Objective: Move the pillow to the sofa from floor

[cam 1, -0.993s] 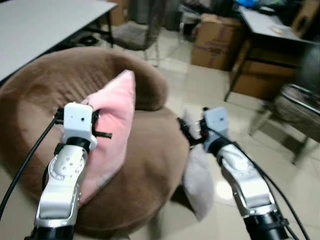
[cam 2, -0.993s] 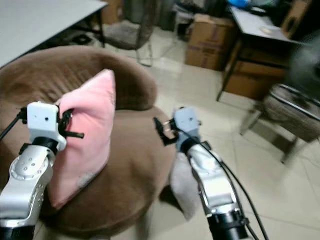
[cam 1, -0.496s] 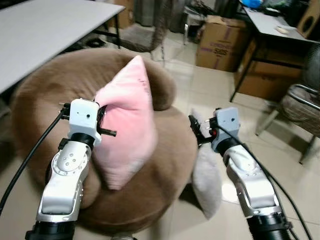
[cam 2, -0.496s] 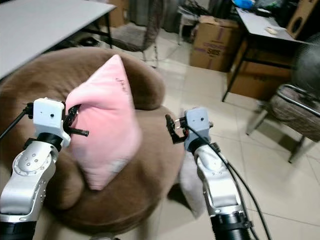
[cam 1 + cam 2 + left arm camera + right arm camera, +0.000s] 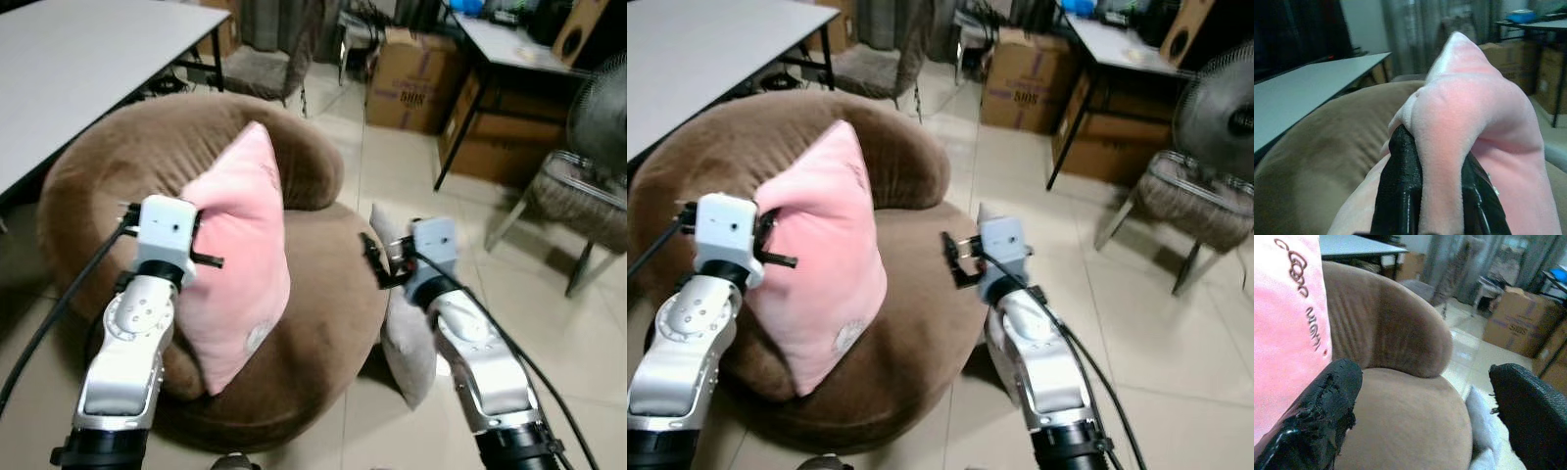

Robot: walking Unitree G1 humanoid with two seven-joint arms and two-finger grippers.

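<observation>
The pink pillow [image 5: 240, 255] stands on edge above the seat of the round brown sofa [image 5: 313, 304]. My left gripper [image 5: 1437, 196] is shut on the pillow's left edge, pink fabric bunched between its black fingers [image 5: 1398, 176]. The pillow's lower corner hangs down toward the seat's front. My right gripper [image 5: 1425, 401] is open over the sofa's right side, nothing between its fingers, with the pillow [image 5: 1288, 323] beside one fingertip [image 5: 1332, 391]. A grey-white pillow [image 5: 407, 338] leans on the floor against the sofa's right side, under my right arm.
A white table [image 5: 69, 69] stands at the left behind the sofa. Cardboard boxes [image 5: 407, 78] and a dark desk [image 5: 509, 59] are at the back. A fan [image 5: 1215, 113] and a metal-legged chair [image 5: 573, 201] stand at the right on the tiled floor.
The pillow has come down a little and now hangs more upright over the seat. My right gripper has shifted slightly left toward the sofa. The camera has also shifted.
</observation>
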